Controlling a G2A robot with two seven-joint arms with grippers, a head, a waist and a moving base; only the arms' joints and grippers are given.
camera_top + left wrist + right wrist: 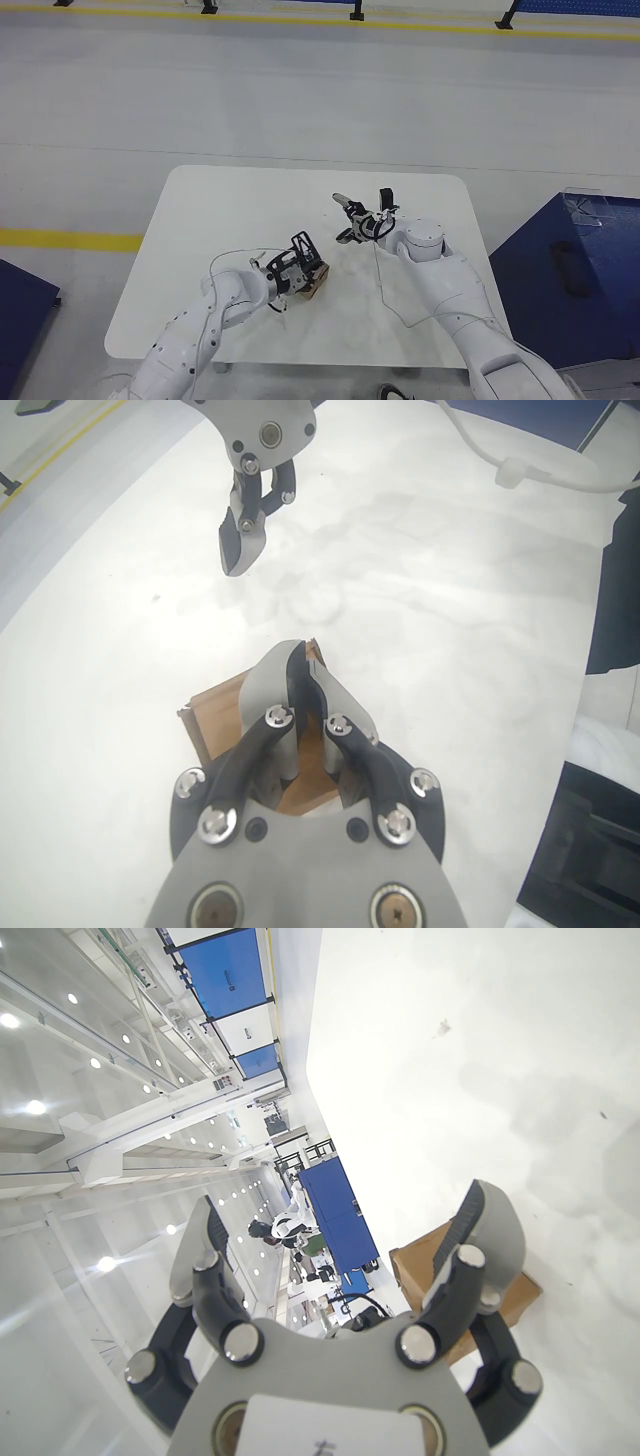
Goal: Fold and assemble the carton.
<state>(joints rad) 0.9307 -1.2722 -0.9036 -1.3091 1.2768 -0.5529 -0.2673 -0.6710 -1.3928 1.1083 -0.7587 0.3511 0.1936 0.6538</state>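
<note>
The small brown carton (pixel 316 284) sits on the white table (pixel 200 210), just below the centre of the top view. The left gripper (pixel 299 660) is pinched tight on one of its cardboard walls, probably to steady it for folding. Up and to the right of it hovers the right gripper (pixel 345 1223), fingers spread wide around nothing, seemingly free to press a flap.

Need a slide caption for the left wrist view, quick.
Left end effector shut on an edge of the brown carton lying on the white table.
</note>
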